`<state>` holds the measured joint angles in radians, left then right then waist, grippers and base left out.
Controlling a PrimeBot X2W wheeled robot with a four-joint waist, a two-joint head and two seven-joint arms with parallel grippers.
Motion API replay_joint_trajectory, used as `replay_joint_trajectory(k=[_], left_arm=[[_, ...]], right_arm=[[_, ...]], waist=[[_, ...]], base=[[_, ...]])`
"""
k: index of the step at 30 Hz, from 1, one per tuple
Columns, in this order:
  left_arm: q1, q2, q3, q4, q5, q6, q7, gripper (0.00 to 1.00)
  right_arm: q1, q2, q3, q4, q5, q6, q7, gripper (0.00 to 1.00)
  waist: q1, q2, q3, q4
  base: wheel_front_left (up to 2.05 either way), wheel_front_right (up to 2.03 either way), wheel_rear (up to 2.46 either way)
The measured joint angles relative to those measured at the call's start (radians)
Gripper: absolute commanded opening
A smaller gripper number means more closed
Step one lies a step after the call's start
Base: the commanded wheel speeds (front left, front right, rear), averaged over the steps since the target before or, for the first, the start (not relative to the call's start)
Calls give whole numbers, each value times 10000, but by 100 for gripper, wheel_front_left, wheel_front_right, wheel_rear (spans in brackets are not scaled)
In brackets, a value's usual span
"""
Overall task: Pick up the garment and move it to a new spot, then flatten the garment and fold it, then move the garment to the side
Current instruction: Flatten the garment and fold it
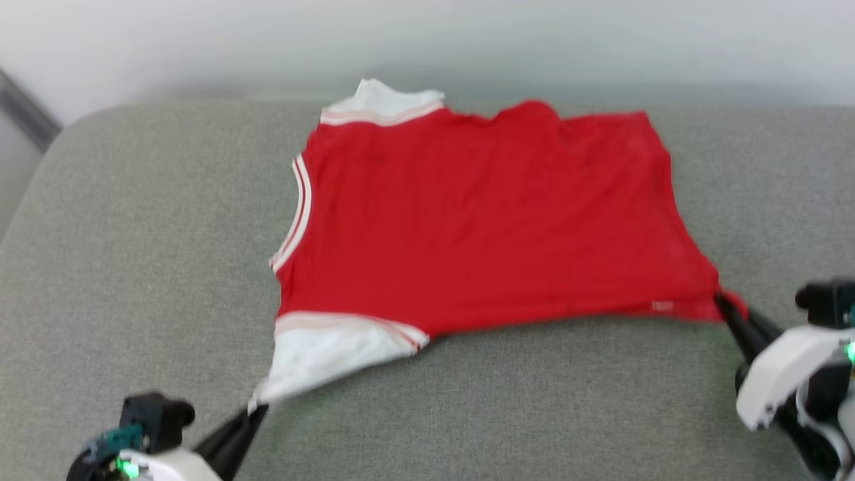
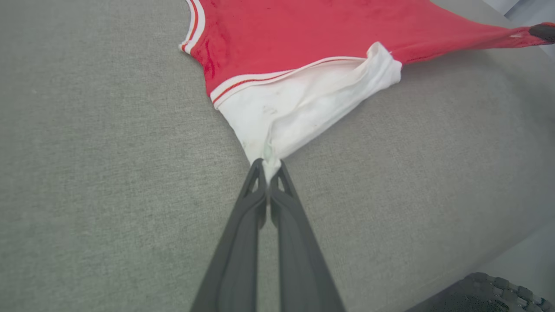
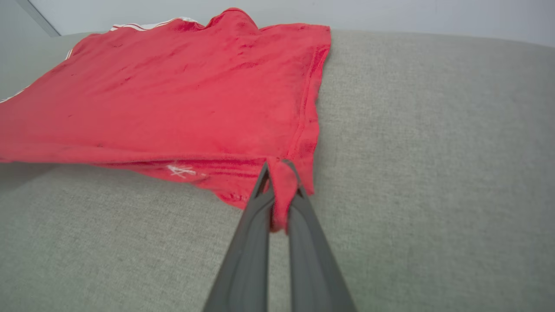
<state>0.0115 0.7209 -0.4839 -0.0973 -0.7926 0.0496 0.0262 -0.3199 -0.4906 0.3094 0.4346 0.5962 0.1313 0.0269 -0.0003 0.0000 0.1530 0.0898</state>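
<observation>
While the garment (image 1: 481,220) lies spread on the grey cushion (image 1: 133,267), the left gripper (image 2: 269,167) is clamped on the tip of its white sleeve (image 2: 303,108), the right gripper (image 3: 281,173) on a red hem corner (image 3: 303,143). Both bites appear shallow; uneven pulling could slip a corner free or skew the cloth.

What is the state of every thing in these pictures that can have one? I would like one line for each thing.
Shirt: spread out on the gray cushion, plain red side up, not yet folded.
Near white sleeve: pulled out to a point, pinched at its tip.
Left end effector: shut on the sleeve tip.
Right end effector: shut on the red hem corner.
</observation>
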Motion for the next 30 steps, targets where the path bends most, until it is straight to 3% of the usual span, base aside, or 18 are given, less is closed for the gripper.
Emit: replay_joint_trajectory(k=[7,16,22,30], left_arm=[[1654,414,33,-1275,-786,487,474,0],[2981,976,-171,-1931,-1549,562,1103,0],[3025,1246,-90,-2125,-1313,573,1072,0],[1758,1306,487,-2339,-932,468,702,0]], right_arm=[[2229,-228,-198,-1335,690,0,815,0],[4344,-453,-1037,-3160,1204,0,1969,0],[4690,-313,-1662,-3965,1057,-2,2324,0],[4114,-86,-2121,-4723,763,-2,2690,0]], waist=[[0,0,-534,-140],[1,1,-523,-301],[2,0,-349,-394],[3,1,35,-471]], base=[[0,0,0],[0,0,0],[0,0,0],[0,0,0]])
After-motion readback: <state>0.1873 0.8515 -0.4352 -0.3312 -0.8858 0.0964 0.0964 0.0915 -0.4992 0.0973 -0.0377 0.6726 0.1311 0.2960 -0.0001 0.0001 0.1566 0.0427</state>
